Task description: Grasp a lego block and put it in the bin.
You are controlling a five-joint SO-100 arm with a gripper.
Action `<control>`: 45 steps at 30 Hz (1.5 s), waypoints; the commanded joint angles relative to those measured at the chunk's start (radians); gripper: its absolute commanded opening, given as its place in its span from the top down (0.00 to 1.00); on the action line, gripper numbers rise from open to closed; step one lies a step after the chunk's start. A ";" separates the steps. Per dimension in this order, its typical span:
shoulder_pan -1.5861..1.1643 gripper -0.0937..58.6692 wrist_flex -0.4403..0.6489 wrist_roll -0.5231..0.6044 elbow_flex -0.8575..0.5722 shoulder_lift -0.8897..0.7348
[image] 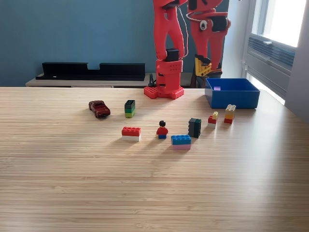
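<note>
My red arm rises from its base [164, 91] at the table's far edge and folds down on the exterior view's right. The gripper [203, 65] hangs above and just left of the blue bin [232, 99], shut on a yellow lego block [203, 70] with a dark top. A small purple block [217, 88] lies inside the bin. Several lego blocks stand on the table: green-black [129, 108], red-white [131, 133], blue-pink [181, 141], dark green [194, 127], a small red-yellow one [212, 118] and a yellow-orange stack [229, 114].
A red toy car [99, 108] sits at the left of the blocks. A small red and blue figure [162, 129] stands among them. A black shelf [91, 71] runs behind the table. The window side [270, 48] is at the right.
</note>
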 commanded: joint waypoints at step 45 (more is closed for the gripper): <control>-0.680 1.00 -0.135 0.018 0.202 -0.035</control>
